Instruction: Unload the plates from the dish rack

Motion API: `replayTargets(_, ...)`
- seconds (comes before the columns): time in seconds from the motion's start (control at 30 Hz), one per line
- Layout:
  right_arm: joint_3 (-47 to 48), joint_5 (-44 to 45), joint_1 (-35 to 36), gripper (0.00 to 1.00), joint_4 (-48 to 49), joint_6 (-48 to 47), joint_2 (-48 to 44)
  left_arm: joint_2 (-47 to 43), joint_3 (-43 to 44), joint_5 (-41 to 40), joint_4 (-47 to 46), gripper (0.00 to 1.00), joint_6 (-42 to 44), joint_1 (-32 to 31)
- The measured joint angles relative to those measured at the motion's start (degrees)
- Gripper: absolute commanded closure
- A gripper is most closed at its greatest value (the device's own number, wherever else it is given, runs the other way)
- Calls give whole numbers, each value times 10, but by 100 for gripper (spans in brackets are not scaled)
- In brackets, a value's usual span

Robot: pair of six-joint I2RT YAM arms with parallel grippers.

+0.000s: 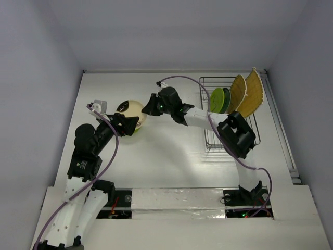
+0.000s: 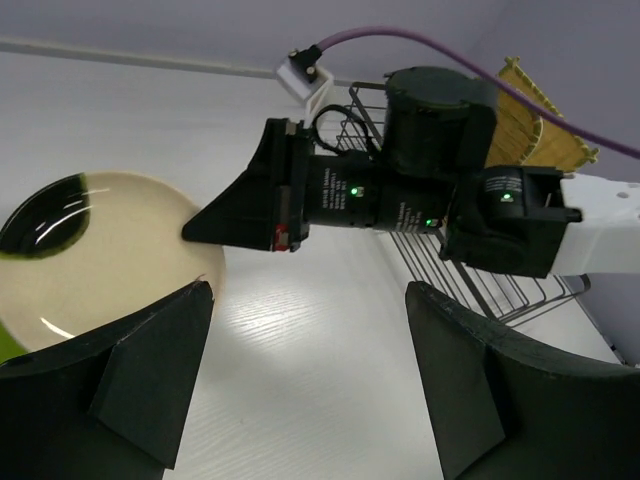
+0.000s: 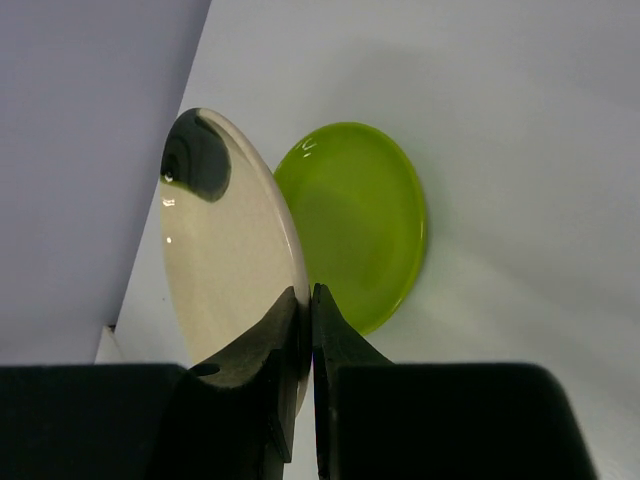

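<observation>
So you're roughly a third of the way through, going by how things lie. One lime-green plate (image 3: 365, 225) is already flat on the bench (image 1: 166, 151), over on the left side and well away from the dish rack (image 1: 208, 140). Your right tool (image 3: 305, 300) is pinched nearly closed on the rim of a cream plate (image 3: 225, 270), the one with the dark patch near its far edge. It holds that plate tilted up on edge, right over the lime-green one. From above the two overlap. I can't tell if the cream plate's lower edge is touching the green one or just hanging above it.

Your left tool (image 2: 310, 330) is spread wide with nothing in it. It sits just beside the cream plate on the near side, fingers either side of empty bench. Looks to me like it's waiting to steady or take the plate, but that's a guess.

Left in the rack I count four, all standing on edge at the far end: a second green plate (image 1: 217, 100), a teal plate (image 1: 227, 100) tucked right behind it, then the two bamboo plates (image 1: 238, 92) fanned out at the back corner. The near half of the rack looks bare.

So you've got the cream one to set down, then four more trips. I'd expect the bamboo ones to be the awkward grabs
</observation>
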State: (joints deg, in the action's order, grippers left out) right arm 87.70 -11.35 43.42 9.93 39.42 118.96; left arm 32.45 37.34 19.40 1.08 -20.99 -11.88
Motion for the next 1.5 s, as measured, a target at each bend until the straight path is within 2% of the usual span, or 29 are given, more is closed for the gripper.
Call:
replayTargets(0.13,10,-15,6,90,25,41,40,0,0,0,0,23,0,0)
replayTargets(0.43,21,-16,13,57,33,79,96,0,0,0,0,24,0,0)
replayTargets(0.5,22,-15,15,53,33,81,97,0,0,0,0,24,0,0)
replayTargets(0.63,23,-3,19,38,29,73,92,0,0,0,0,24,0,0)
replayTargets(0.67,22,3,19,29,25,67,86,0,0,0,0,24,0,0)
replayTargets(0.73,10,22,20,26,14,52,63,0,0,0,0,24,0,0)
replayTargets(0.83,-18,68,21,31,-10,22,-8,0,0,0,0,25,0,0)
replayTargets(0.87,-31,85,20,42,-15,11,-38,0,0,0,0,25,0,0)
replayTargets(0.97,-72,155,18,93,-26,-33,-147,0,0,0,0,27,0,0)
replayTargets(1.0,-87,180,15,98,-34,-50,-186,0,0,0,0,28,0,0)
replayTargets(1.13,-139,294,-11,100,-71,-103,-321,-2,0,0,0,31,0,0)
replayTargets(1.27,-205,368,-99,100,-115,-144,-410,-4,0,0,0,31,0,0)
replayTargets(1.33,-238,386,-147,92,-134,-157,-427,-4,0,0,0,31,0,0)
replayTargets(1.37,-253,395,-169,84,-146,-162,-430,-4,0,0,0,31,0,0)
replayTargets(1.5,-276,408,-211,79,-193,-183,-412,-4,0,1,0,32,-1,0)
